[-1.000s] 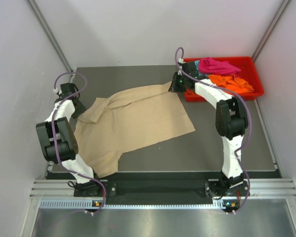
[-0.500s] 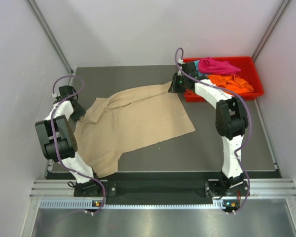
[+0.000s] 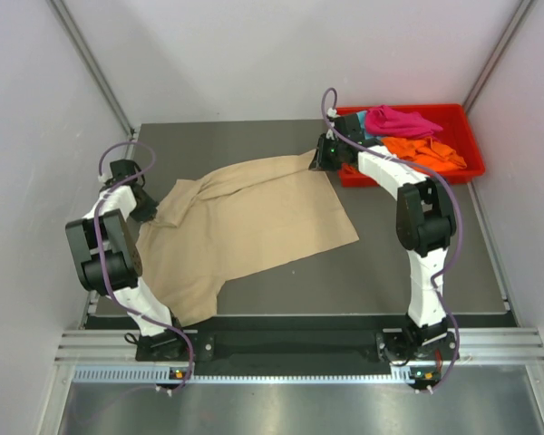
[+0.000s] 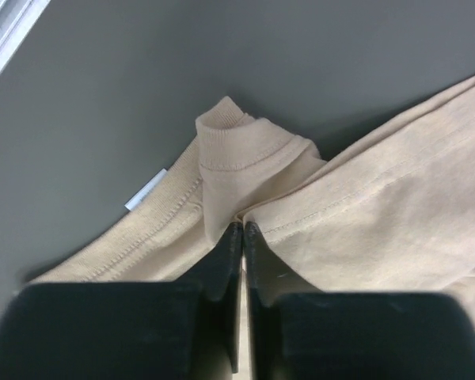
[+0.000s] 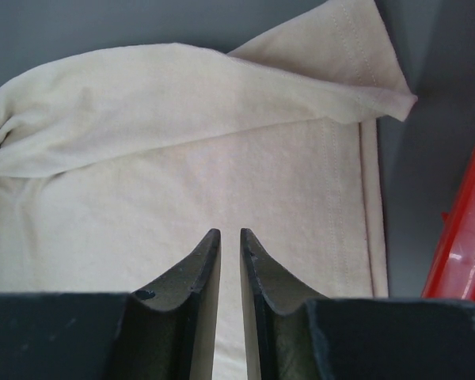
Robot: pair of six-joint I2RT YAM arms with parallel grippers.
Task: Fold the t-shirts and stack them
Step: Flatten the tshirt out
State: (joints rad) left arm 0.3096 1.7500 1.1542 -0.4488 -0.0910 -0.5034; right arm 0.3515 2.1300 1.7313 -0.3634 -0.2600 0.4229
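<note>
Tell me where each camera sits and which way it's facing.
Top external: above, behind the bases, looking down on the table, beige t-shirt, red tray; left arm and right arm show.
Left wrist: on that arm, looking past the left gripper at the collar.
Right wrist: looking past the right gripper across the shirt, tray edge right.
Shared: all three show the beige t-shirt.

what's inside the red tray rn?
Red tray holds a magenta-pink t-shirt toward the back, an orange t-shirt in front of it, and a sliver of teal-blue t-shirt at the left. The right arm hides part of the tray's left side; anything beneath the pile is covered.
</note>
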